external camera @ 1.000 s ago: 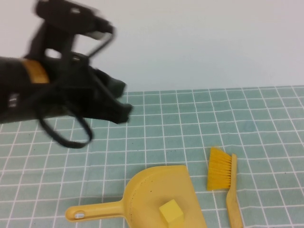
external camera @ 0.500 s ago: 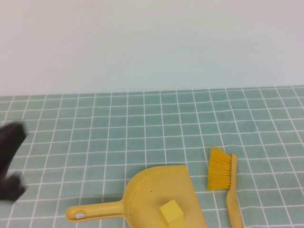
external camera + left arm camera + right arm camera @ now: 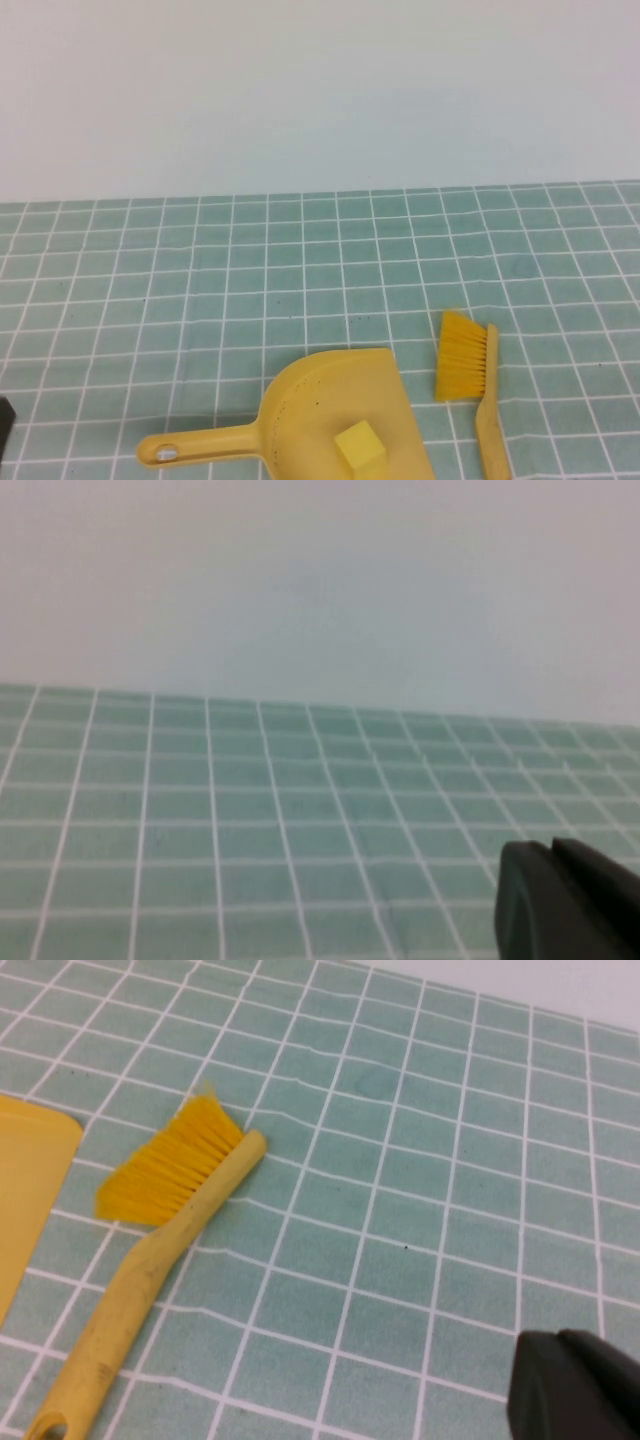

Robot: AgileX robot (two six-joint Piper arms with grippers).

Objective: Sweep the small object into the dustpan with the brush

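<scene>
Cube [image 3: 360, 446] sits inside the dustpan [image 3: 300, 400], brush [image 3: 470, 380] just right on open worktop [image 3: 300, 270]; left end effector [image 3: 565, 900] and right end effector [image 3: 575, 1390] closed, empty.

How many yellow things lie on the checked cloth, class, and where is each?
3. The dustpan lies at the near edge, the small cube sits inside its scoop, and the brush lies apart on the dustpan's right. Nothing else yellow shows, though the near edge cuts things off.
</scene>
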